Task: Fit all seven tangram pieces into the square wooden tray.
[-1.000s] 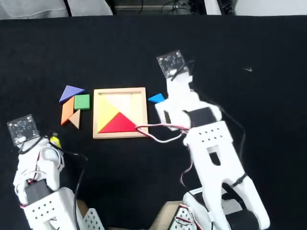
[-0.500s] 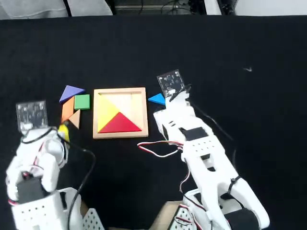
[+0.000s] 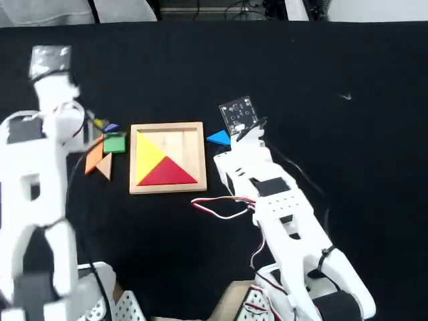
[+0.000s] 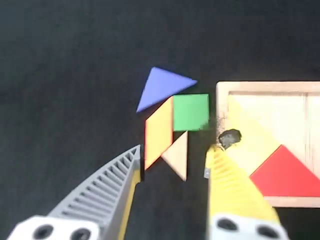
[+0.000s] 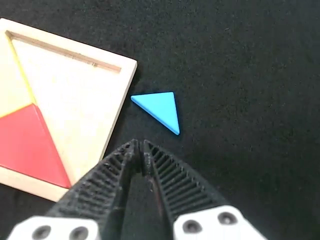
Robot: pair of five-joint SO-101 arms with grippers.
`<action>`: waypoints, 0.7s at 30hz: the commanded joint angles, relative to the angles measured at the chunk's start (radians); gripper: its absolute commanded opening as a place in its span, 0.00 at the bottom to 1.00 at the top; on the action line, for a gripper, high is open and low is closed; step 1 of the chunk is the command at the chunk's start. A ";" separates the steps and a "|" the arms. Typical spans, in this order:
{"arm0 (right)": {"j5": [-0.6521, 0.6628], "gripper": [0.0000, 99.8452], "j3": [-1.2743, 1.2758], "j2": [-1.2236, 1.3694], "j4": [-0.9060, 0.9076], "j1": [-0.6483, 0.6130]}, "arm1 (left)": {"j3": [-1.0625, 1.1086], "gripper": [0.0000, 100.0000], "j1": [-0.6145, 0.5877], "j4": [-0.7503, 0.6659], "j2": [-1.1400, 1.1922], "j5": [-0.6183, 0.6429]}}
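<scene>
Wooden tray (image 3: 167, 125) held two pieces.
Left gripper (image 4: 174, 152) hung over the loose pieces (image 4: 159, 127), jaws open; right gripper (image 5: 140, 146), jaws closed and empty, sat near the blue triangle (image 5: 159, 110).

The tray (image 3: 167, 189) lay mid-table, a large triangle (image 3: 148, 155) filling its left side and a second large triangle (image 3: 168, 174) its near side. Just left of the tray lay the square piece (image 3: 115, 143), with the parallelogram (image 3: 94, 155) against its left edge, the small triangle (image 3: 105, 167) nearer and the medium triangle (image 4: 162, 87) behind. A lone triangle (image 3: 219, 138) lay just right of the tray's far right corner.
</scene>
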 commanded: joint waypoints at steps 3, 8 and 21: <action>0.012 0.01 0.001 -0.001 -0.028 0.014 | -0.229 0.22 0.064 -0.109 0.273 0.087; 0.012 0.01 0.001 -0.001 -0.028 0.014 | -0.397 0.22 0.039 -0.144 0.516 0.206; 0.012 0.01 -0.001 -0.005 -0.029 0.014 | -0.512 0.06 0.068 -0.293 0.736 0.436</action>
